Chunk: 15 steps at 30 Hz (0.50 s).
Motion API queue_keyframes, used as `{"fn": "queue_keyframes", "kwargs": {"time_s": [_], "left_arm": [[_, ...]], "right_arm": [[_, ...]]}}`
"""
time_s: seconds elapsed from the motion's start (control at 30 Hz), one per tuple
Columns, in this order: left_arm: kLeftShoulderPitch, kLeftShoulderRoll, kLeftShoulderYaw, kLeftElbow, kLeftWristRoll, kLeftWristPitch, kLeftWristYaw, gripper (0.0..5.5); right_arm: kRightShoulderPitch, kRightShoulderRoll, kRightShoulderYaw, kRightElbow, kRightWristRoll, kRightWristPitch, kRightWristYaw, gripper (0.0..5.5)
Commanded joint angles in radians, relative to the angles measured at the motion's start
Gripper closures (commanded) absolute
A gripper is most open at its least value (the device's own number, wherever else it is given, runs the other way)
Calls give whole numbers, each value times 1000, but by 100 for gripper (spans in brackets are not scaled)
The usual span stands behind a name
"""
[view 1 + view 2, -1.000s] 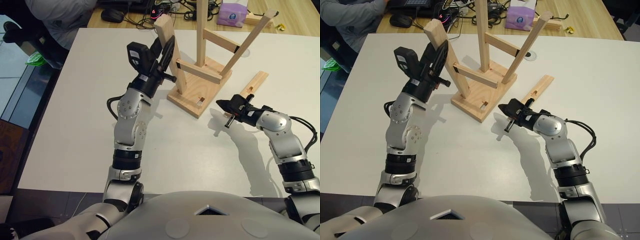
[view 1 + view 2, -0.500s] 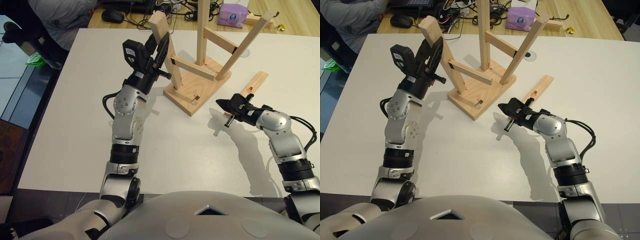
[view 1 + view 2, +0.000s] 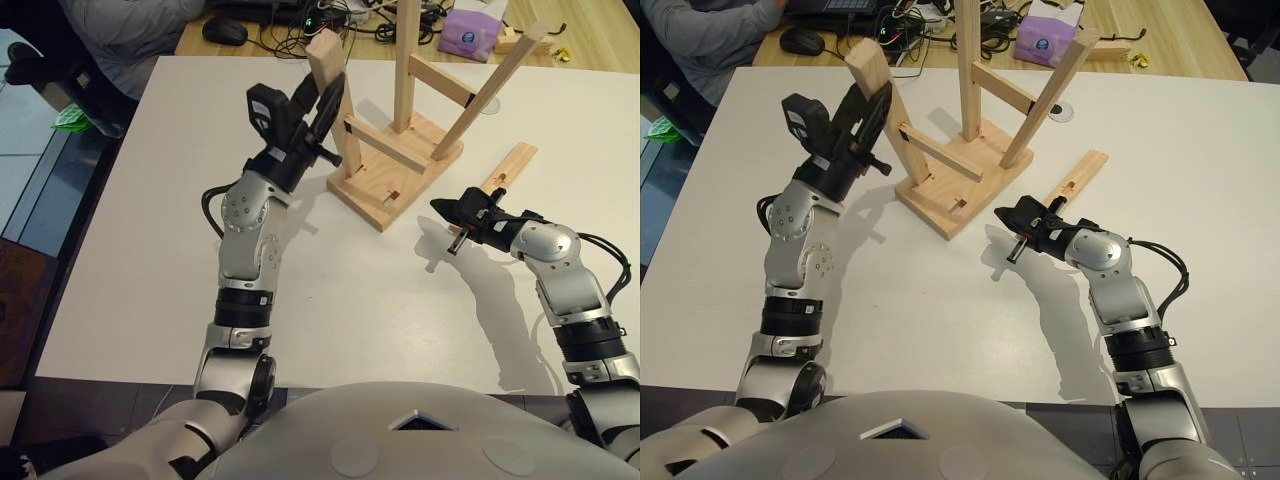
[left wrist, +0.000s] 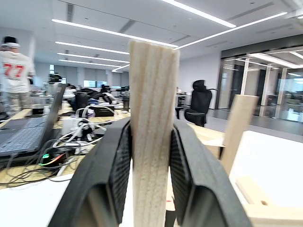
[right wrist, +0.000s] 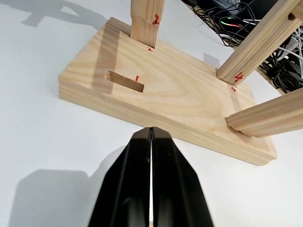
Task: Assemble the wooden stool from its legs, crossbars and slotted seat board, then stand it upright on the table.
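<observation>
The stool stands upside down: its slotted seat board (image 3: 372, 196) lies on the white table with three legs pointing up. My left gripper (image 3: 333, 98) is shut on the leftmost leg (image 3: 328, 58), near its upper end; that leg (image 4: 151, 118) shows pinched between the two black fingers. One crossbar links two legs; the other, on the held leg, has a free end. One slot (image 5: 125, 81) in the board is empty. A loose leg (image 3: 510, 164) lies on the table right of the board. My right gripper (image 3: 440, 207) hovers shut and empty just off the board's near edge (image 5: 150, 130).
A purple tissue box (image 3: 470, 30), a mouse (image 3: 225, 30) and tangled cables sit on the wooden desk behind the table. The table's left half and front strip (image 3: 150, 260) are bare white surface.
My left gripper has turned slightly, while the held leg and the stool have stayed in nearly the same place. The right arm has stayed put.
</observation>
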Motion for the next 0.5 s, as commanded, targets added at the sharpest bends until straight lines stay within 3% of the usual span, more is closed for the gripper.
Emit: {"fn": "queue_keyframes", "kwargs": {"time_s": [0.03,0.33,0.5], "left_arm": [[17,20,-39,20,31,73,-13,448],[-26,42,-119,53,169,304,121,448],[53,19,-120,83,164,235,160,448]], "right_arm": [[-12,11,-10,-5,6,10,-16,550],[-19,19,-15,-3,9,3,-22,550],[-31,31,-37,10,8,-16,-52,550]]}}
